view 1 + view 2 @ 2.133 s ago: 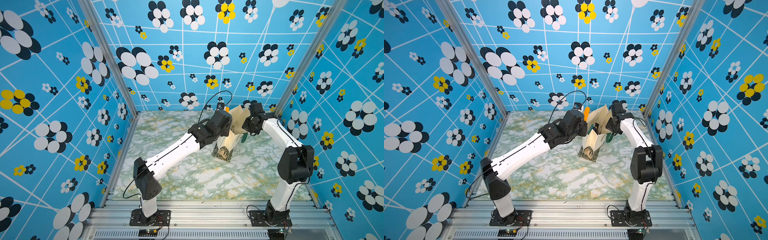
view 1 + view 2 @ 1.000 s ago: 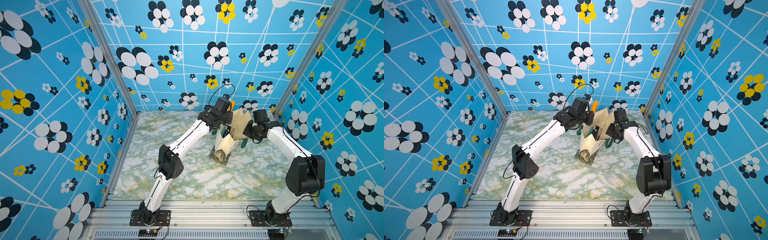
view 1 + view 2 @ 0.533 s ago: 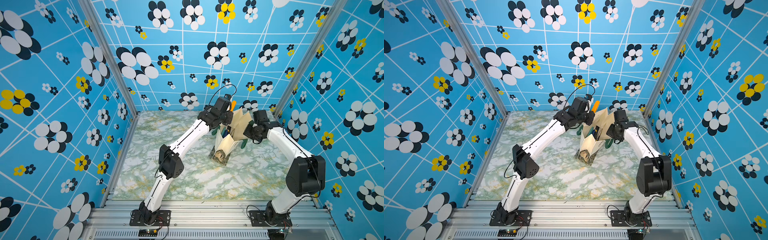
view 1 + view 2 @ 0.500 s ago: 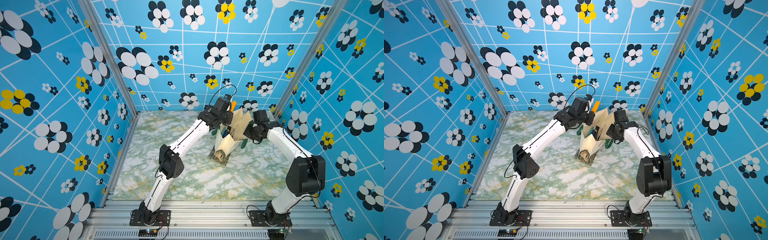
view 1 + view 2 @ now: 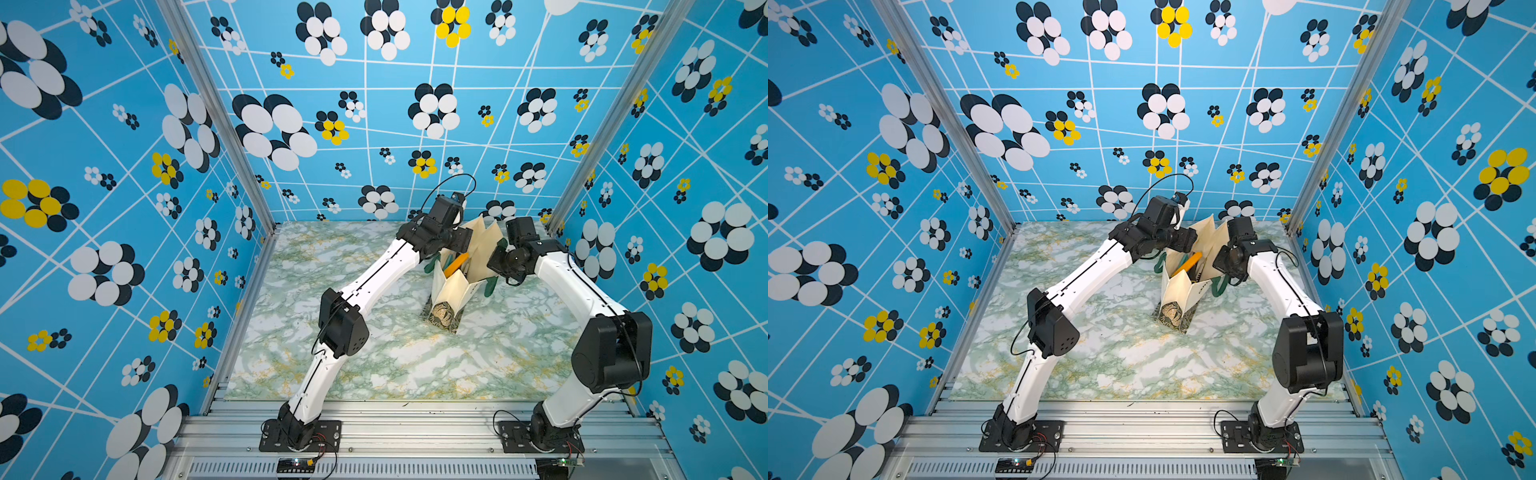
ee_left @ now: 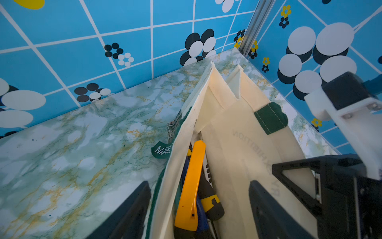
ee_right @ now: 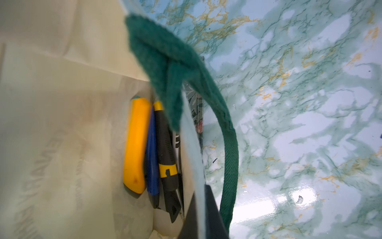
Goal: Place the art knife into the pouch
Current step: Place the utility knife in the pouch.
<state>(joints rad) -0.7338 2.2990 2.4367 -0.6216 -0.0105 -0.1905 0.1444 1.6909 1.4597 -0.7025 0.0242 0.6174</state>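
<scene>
Lift your released left tool (image 6: 199,186) clear of the orange plastic art knife (image 7: 136,144); right tool (image 7: 201,213) clenches the cream canvas pouch (image 5: 453,291) at three o'clock.

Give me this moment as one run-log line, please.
left pincer: open over pouch | right pincer: shut on pouch rim | art knife: orange, inside pouch, ungripped

Robotics lab test booth: blue flower-printed wall panels (image 5: 374,124), aluminium frame posts (image 5: 216,124), marbled tabletop (image 5: 395,353), robot arms (image 5: 374,274) bolted to a slotted rail (image 5: 415,428).
</scene>
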